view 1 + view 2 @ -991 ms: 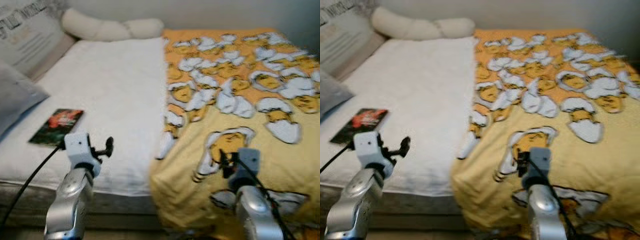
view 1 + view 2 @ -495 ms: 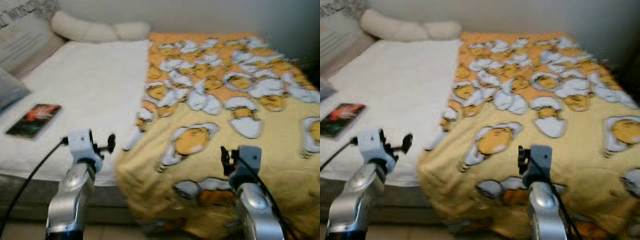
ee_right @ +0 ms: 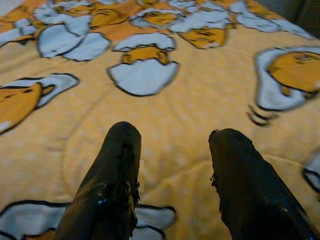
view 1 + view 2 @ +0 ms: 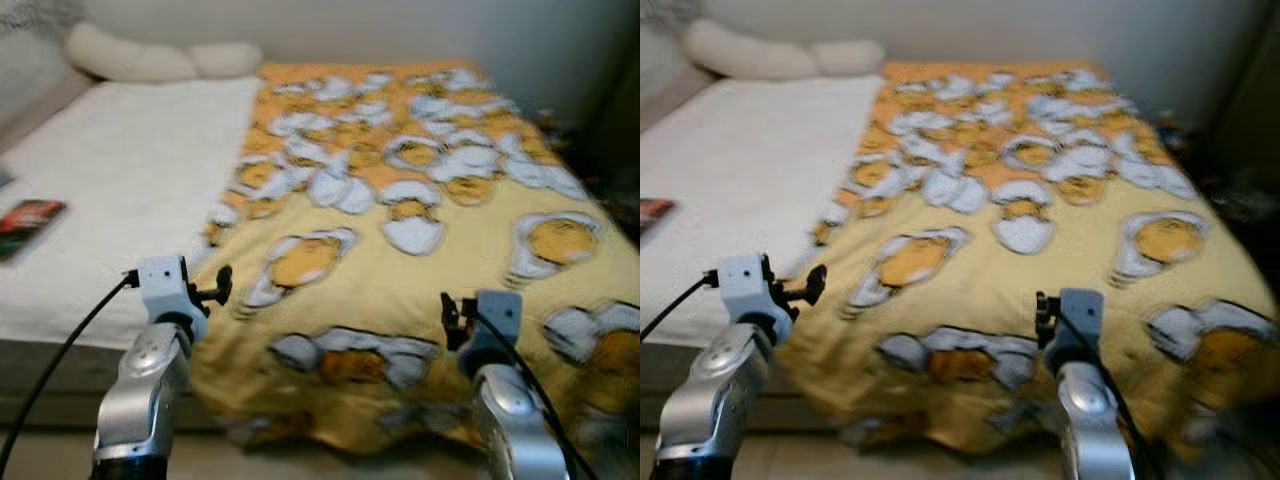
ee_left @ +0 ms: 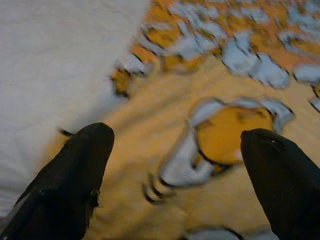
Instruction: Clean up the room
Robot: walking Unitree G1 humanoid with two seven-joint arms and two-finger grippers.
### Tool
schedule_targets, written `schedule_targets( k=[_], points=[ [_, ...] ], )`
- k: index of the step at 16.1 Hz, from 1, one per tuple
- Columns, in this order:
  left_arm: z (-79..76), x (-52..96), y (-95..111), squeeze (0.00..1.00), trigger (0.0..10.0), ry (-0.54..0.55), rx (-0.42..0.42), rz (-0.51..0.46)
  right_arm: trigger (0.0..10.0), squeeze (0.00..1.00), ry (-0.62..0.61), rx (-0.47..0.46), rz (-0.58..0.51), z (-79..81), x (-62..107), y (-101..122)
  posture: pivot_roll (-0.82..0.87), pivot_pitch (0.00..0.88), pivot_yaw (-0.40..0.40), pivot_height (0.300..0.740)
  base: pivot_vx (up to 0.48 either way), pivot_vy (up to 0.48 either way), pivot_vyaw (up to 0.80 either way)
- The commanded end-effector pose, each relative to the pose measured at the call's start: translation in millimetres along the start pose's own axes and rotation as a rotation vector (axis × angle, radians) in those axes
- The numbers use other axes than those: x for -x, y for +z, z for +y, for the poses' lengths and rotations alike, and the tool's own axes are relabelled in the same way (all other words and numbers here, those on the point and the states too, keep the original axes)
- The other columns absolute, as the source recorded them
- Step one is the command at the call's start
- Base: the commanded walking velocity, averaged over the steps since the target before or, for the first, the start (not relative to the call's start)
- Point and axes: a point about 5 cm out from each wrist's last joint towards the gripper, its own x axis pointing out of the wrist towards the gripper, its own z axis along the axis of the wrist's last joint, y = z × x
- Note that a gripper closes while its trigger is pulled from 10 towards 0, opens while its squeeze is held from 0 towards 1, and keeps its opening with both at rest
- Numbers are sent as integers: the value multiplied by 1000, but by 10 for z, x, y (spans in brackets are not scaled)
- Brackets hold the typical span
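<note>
Blanket covers the bed's right part, sheet bare; left gripper and right gripper hover spread and empty, held still as the robot turns right.

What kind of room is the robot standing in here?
Most likely a bedroom: a bed with a white sheet, a yellow cartoon-print blanket spread over it, and a long white pillow against the wall.
</note>
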Motion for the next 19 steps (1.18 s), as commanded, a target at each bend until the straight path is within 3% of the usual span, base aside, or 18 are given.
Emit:
schedule_targets(
  k=[1,9,19],
  points=[
    [-3,-14,36,0,10000,3,-3,-10,10000,0,-4,-10,-14,2,-8,47,-39,0,56,740,0,-480,-800],
    [-33,-19,23,0,10000,-2,2,-12,10000,0,-9,-7,1,-23,-19,34,-46,0,51,740,0,-442,-800],
    [-79,-46,4,0,10000,-37,7,6,10000,0,-17,-18,11,-34,-25,23,-51,0,48,740,0,0,-800]
  ],
)
